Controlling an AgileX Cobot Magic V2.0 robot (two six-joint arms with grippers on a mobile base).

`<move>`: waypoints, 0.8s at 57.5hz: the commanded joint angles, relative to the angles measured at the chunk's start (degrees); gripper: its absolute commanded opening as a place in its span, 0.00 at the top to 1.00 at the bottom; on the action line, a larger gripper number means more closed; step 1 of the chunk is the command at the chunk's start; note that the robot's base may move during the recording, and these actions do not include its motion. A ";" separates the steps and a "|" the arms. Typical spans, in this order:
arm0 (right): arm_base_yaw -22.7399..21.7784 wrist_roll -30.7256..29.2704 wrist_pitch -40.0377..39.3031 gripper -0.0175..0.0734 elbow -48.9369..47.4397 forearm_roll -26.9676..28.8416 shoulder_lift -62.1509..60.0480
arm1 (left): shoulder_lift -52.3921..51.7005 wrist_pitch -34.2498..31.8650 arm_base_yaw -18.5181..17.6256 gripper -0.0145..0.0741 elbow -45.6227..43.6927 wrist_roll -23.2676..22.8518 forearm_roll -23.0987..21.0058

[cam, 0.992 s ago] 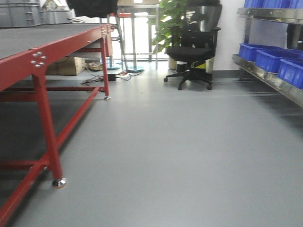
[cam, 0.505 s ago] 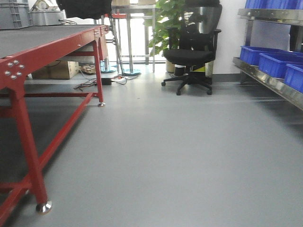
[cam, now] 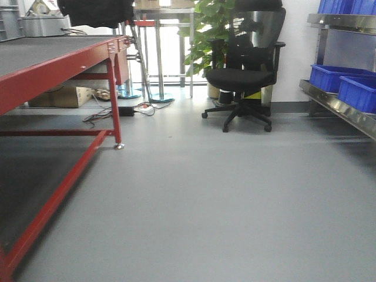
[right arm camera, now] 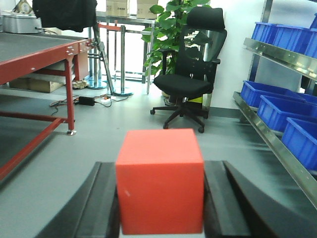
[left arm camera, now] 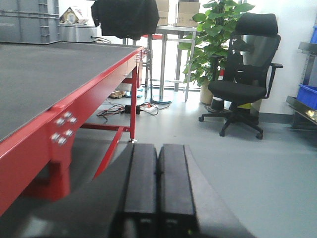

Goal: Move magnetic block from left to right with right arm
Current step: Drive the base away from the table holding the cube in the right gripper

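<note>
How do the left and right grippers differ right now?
The left gripper has its two fingers pressed together with nothing between them; the right gripper has its fingers apart, clamped on the red cube. The left gripper sits close beside the red table; the right gripper faces open floor toward the office chair. Both are black and point level into the room.

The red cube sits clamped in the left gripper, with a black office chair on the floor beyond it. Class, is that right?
Not quite. The red cube is clamped in the right gripper, as the right wrist view shows; the left gripper is shut on nothing. The black office chair does stand beyond it.
</note>
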 commanded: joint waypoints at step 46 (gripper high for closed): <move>-0.49 -0.42 -5.01 0.45 -1.65 0.24 0.75 | -0.56 -5.23 -0.16 0.98 0.44 0.14 -0.40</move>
